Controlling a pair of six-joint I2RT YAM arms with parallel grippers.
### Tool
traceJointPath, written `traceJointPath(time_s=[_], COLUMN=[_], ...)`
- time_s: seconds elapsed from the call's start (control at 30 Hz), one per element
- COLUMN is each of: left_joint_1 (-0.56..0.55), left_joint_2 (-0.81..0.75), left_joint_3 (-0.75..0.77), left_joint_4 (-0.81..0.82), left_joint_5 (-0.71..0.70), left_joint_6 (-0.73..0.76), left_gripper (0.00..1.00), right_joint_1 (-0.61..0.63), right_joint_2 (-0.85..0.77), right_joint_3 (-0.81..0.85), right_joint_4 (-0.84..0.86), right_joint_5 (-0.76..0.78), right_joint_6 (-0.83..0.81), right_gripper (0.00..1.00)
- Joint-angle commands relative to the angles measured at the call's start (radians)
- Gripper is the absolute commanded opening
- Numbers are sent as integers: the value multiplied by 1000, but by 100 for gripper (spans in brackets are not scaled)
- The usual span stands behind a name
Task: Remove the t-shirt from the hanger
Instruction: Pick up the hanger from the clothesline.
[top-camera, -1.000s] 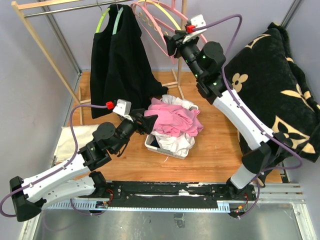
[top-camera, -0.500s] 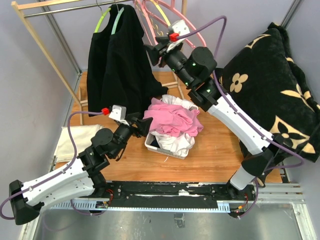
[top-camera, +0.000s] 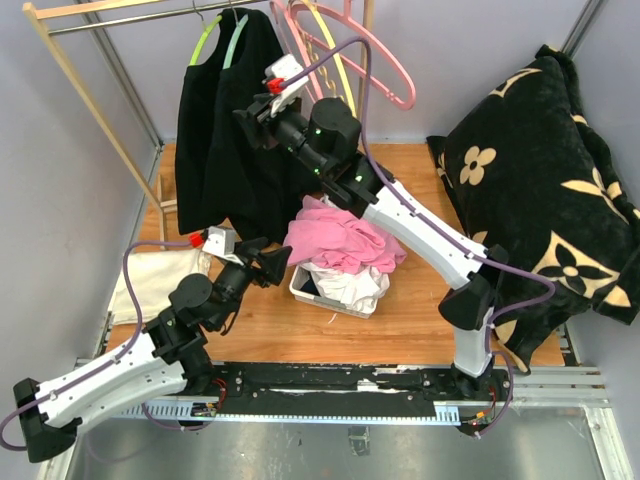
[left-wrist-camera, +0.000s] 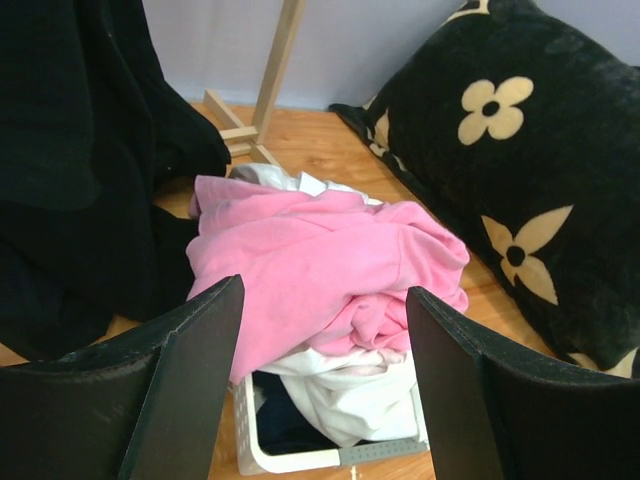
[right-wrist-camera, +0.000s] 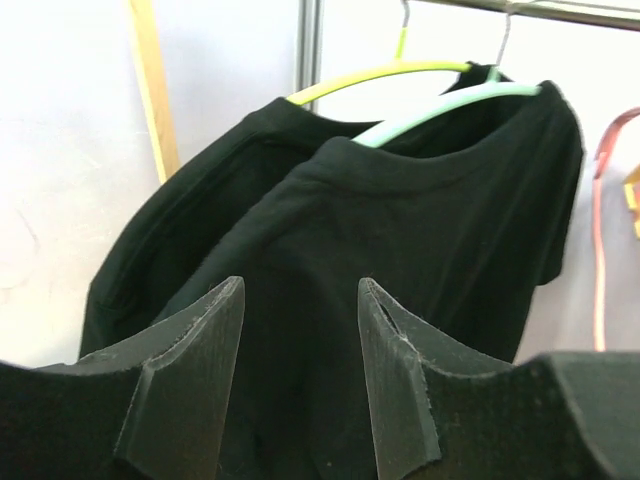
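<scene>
Two black t-shirts hang on the rail. The front t-shirt is on a mint hanger. Another shirt behind it is on a yellow-green hanger. My right gripper is open and points at the front shirt's chest, just short of the cloth, with nothing between its fingers. My left gripper is open and empty, low beside the basket, and faces the pink garment. The t-shirt's hem hangs at its left.
A white basket heaped with pink and white clothes stands mid-table. Empty pink hangers hang right of the shirts. The wooden rack's leg is at the left. A black flowered blanket fills the right. White cloth lies at the left edge.
My right arm has swung left from the pink hangers across to the black t-shirt. My left arm has drawn back a little, down and left, away from the basket.
</scene>
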Motion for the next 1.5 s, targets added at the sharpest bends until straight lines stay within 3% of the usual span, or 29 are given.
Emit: traceJointPath(time_s=[0.0, 0.3, 0.93, 1.47], left_joint_1=[-8, -9, -8, -8], left_joint_2=[-43, -75, -157, -120], left_joint_3=[-12, -21, -38, -37], left_joint_4=[-17, -42, -92, -40], left_joint_5=[-42, -52, -99, -77], left_joint_6=[-14, -17, -14, -10], left_gripper=[70, 70, 70, 70], right_joint_1=[40, 64, 105, 92], right_joint_2=[30, 46, 238, -8], right_joint_3=[66, 41, 196, -130], right_joint_4=[15, 69, 143, 185], right_joint_5=[25, 39, 221, 390], right_joint_6=[33, 61, 91, 16], right_gripper=[51, 51, 50, 49])
